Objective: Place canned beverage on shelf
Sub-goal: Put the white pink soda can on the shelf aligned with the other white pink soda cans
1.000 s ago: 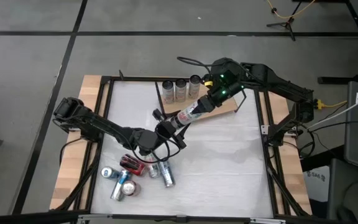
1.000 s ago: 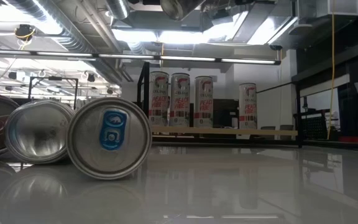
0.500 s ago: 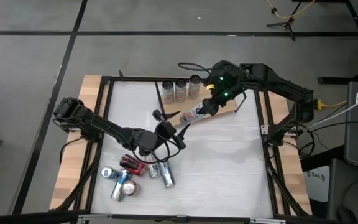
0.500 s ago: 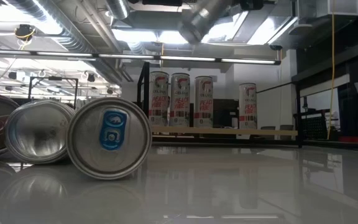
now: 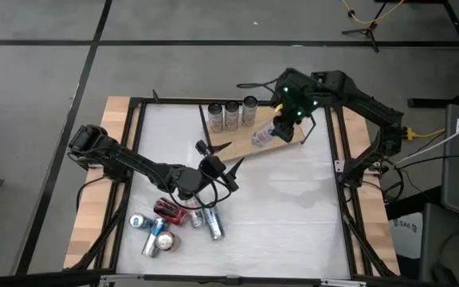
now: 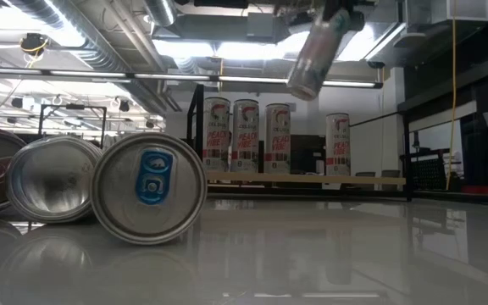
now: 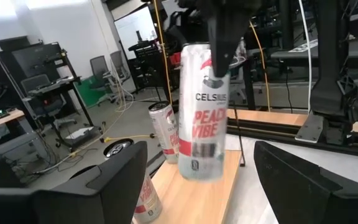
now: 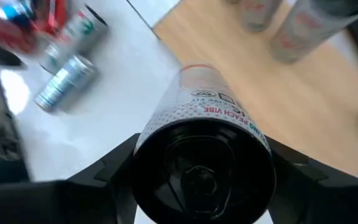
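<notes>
Pinching can (image 5: 264,135) by top end, right gripper (image 5: 281,125) carries it tilted above shelf (image 5: 281,145), upper centre of frame. Left gripper (image 5: 228,166) spread, idle mid-table. Can rigid, smooth, thin-walled, likely slippery; grip sides.

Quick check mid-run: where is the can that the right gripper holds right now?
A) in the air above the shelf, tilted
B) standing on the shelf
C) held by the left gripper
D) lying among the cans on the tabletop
A: the right gripper holds the can tilted, clear above the shelf.
</notes>
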Controlling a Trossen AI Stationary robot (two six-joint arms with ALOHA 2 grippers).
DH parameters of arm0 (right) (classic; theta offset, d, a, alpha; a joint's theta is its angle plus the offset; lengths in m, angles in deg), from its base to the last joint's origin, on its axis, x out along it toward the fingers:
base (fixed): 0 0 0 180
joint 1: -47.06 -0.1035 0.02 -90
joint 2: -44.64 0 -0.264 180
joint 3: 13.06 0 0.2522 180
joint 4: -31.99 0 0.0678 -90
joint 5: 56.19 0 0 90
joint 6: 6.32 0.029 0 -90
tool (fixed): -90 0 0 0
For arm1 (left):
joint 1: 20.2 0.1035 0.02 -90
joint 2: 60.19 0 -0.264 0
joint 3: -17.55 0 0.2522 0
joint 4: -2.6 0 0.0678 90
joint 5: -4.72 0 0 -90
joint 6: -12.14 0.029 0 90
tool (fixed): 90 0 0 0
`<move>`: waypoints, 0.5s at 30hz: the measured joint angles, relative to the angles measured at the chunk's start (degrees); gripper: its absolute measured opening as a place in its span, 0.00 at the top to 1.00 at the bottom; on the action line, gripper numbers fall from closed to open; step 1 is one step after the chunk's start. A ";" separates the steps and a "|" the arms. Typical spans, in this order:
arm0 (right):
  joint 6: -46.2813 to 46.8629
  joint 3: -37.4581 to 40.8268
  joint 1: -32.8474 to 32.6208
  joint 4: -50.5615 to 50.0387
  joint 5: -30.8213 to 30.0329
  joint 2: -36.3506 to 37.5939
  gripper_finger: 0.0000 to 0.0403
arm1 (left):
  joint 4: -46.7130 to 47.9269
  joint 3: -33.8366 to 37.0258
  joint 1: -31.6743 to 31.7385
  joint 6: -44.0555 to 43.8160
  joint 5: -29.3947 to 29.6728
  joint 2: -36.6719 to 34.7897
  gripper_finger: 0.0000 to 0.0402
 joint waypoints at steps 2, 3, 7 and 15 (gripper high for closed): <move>-7.12 -0.09 2.55 -0.75 -0.06 -0.45 0.38 | 0.00 0.00 0.36 -0.06 0.00 0.00 0.28; -10.28 -0.09 3.93 -1.46 -0.01 -0.90 0.38 | 0.00 0.00 0.62 -0.06 0.00 0.00 0.28; -20.58 -0.09 8.81 -3.25 -0.23 -3.93 0.38 | 0.00 0.02 1.77 -0.23 0.00 0.00 0.28; -27.22 0.11 14.67 -2.88 -1.21 -6.21 0.38 | 0.02 0.07 4.02 -0.43 -0.05 0.02 0.28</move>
